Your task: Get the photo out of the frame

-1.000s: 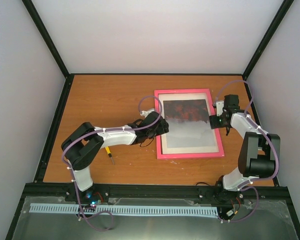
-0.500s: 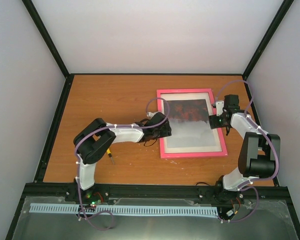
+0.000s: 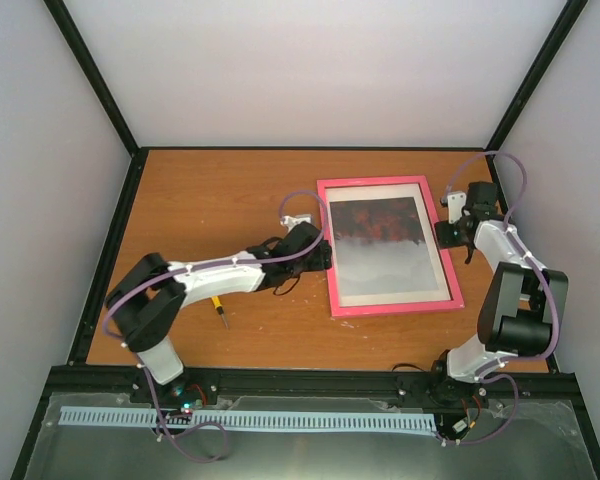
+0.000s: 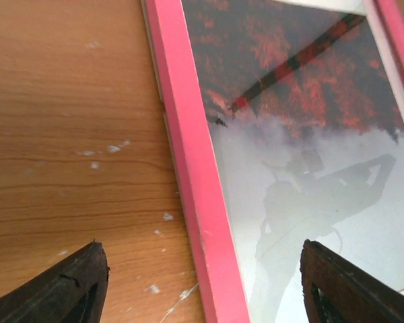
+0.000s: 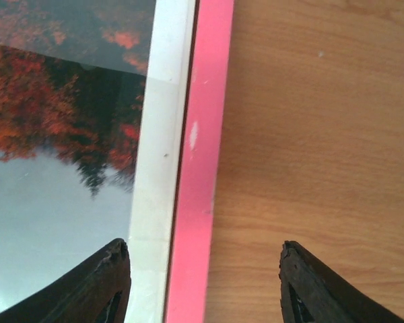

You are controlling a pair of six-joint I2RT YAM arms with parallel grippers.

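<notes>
The photo lies inside the frame, and the left gripper and the right gripper straddle the frame's left and right borders with open jaws, probably to steady it from both sides.

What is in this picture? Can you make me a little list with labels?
Frame: pink picture frame lying flat on the wooden table
Picture: photo inside the frame, dark red far half, pale grey near half
Arms: left gripper open astride the frame's left border; right gripper open astride its right border
Tool: yellow-handled screwdriver left of the frame, apart from it
</notes>
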